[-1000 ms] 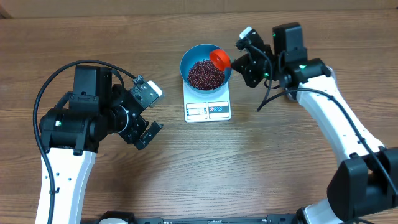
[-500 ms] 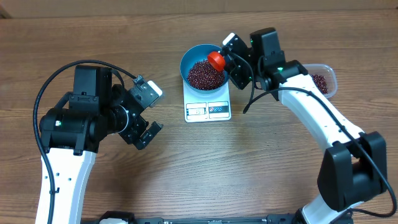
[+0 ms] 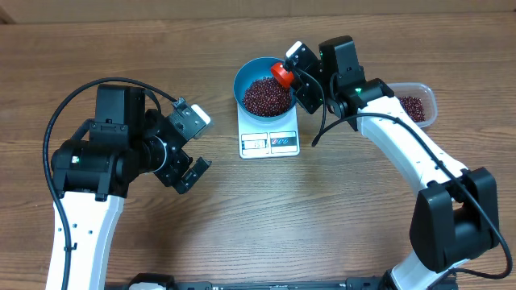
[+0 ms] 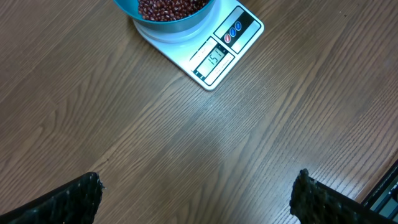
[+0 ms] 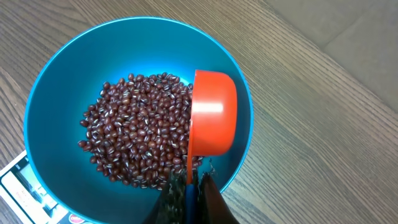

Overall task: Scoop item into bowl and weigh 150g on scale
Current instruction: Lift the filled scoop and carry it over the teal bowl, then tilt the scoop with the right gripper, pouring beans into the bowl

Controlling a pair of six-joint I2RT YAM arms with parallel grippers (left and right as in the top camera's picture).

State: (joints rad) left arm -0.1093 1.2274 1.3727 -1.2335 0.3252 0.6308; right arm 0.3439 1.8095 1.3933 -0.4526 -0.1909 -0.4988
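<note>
Right claw (image 3: 292,71): has shifted only a little over the last second, keeping the scoop (image 3: 280,74) above the bowl's right side. It is clenched on the scoop's thin handle.
Scoop: red-orange cup just ahead of the claw's tips, tipped on its side with its mouth turned toward the beans. Whether anything is left in it cannot be seen.
Tub (image 3: 429,92): clear, now uncovered behind the right claw, with some beans left inside.
Left claw (image 3: 200,145): unmoved, fingers spread wide and grasping nothing, well apart from the scale.
Meaning: likely a last top-up pour, with the weight close to target.
Beans (image 5: 137,130): small, glossy, dark maroon ovals in a loose heap covering the bowl's floor, directly below and ahead of the right claw.
Bowl (image 5: 56,74): deep, round and blue, seated on the scale.
Scale (image 4: 214,53): flat and white, ahead of the left claw.
Display (image 4: 216,58): shows digits too small to read surely.
</note>
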